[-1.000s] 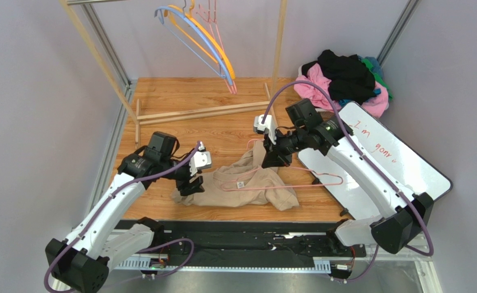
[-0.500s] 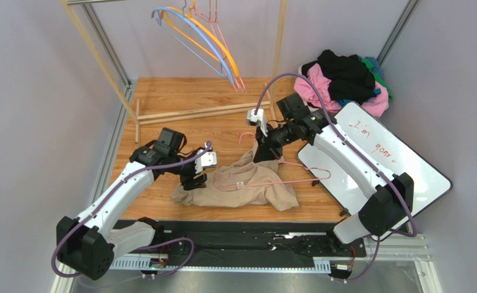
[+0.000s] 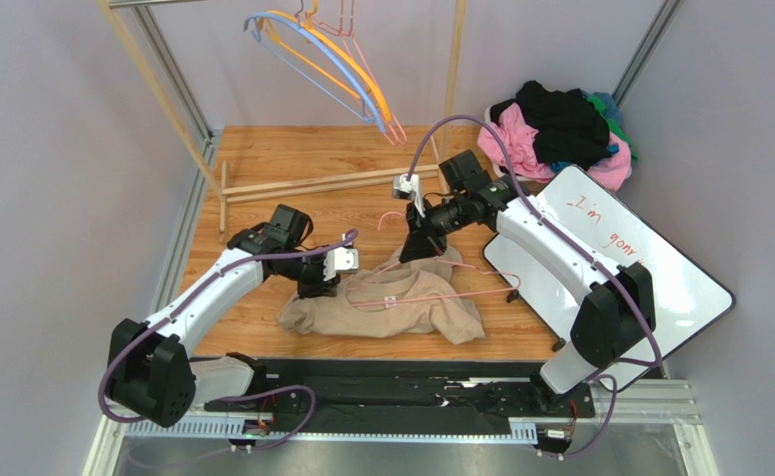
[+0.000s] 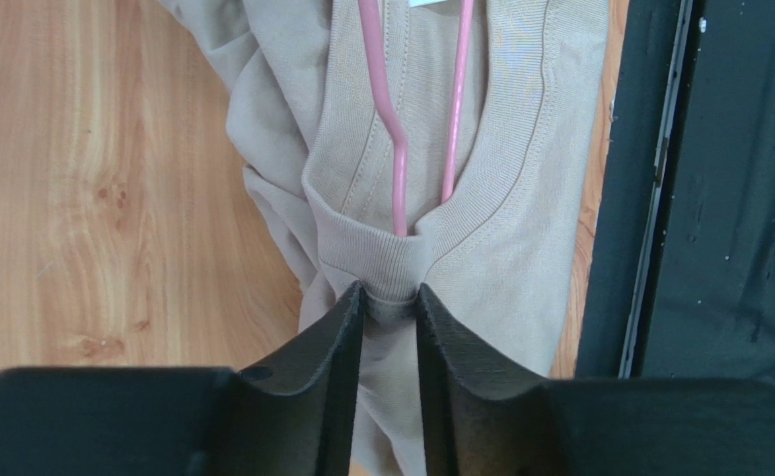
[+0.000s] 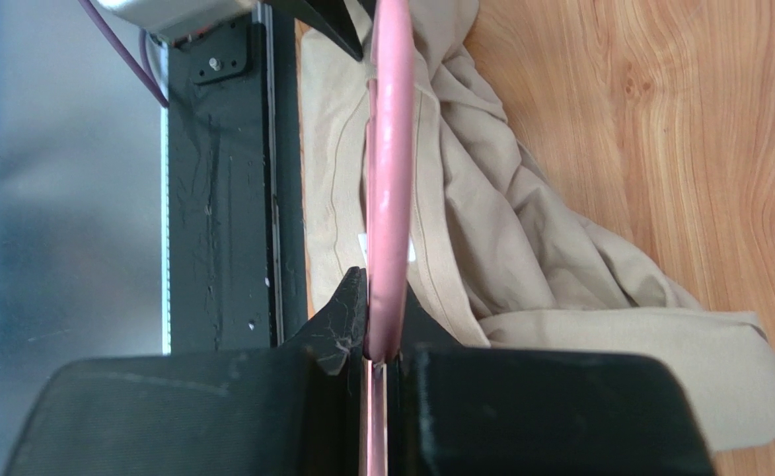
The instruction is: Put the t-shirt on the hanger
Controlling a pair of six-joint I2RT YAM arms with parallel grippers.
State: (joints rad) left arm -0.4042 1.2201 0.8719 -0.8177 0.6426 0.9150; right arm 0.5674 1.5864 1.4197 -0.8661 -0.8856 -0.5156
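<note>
The tan t-shirt lies crumpled on the wooden floor at centre front. The thin pink hanger lies across it, one end inside the neck opening, its hook end raised. My left gripper is shut on the ribbed collar of the t-shirt; the hanger's wires run into the collar just ahead of its fingers. My right gripper is shut on the hanger near its hook, above the t-shirt.
A wooden rack stands at the back with blue, orange and pink hangers. A pile of clothes lies back right beside a whiteboard. A black rail runs along the front edge.
My right gripper has moved left and back with the hanger, sliding it further into the t-shirt. My left gripper has moved down, holding the collar.
</note>
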